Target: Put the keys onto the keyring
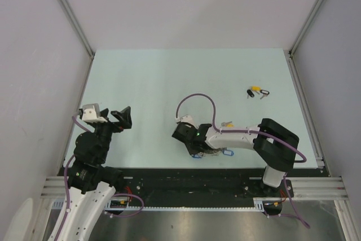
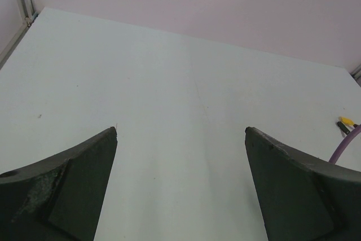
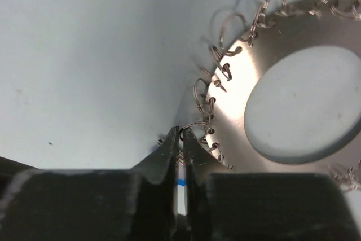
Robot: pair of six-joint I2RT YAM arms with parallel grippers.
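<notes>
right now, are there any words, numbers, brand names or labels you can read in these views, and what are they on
No text can be read in any view.
Yellow and black tags on the keys: too small to show any print.
Keyring: bare shiny metal up close, with no stamp or number visible.

tiny metal keys point(image 1: 257, 92): three, two black-tagged, one yellow-tagged, loose, side by side, far right of table point(image 1: 169, 83); another yellow-tagged one beside right arm | flat silver keyring point(image 3: 282, 43): rim strung with wire loops, near table's front edge
</notes>
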